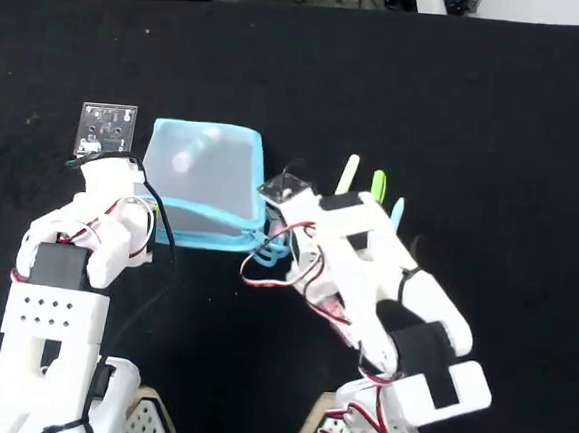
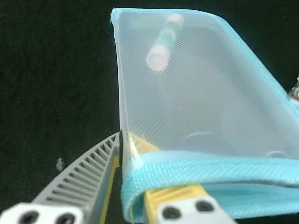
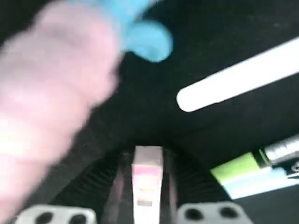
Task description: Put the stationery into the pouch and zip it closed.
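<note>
Pouch [image 2: 196, 102]: soft, light mesh; I'd grip its stiffer zip band [image 2: 210, 170].
Left tool [image 2: 122, 142]: clamped on that band's corner.
Right tool [image 3: 147, 156]: closed around a pink-and-white piece [image 3: 147, 184].

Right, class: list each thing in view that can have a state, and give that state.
Pouch: mouth looks open, edge clamped.
Tube: inside the pouch.
Left jaws: shut on the pouch.
Right jaws: shut on a pink block.
White pen, green pen, blue pen: loose on the table, outside the pouch.
</note>
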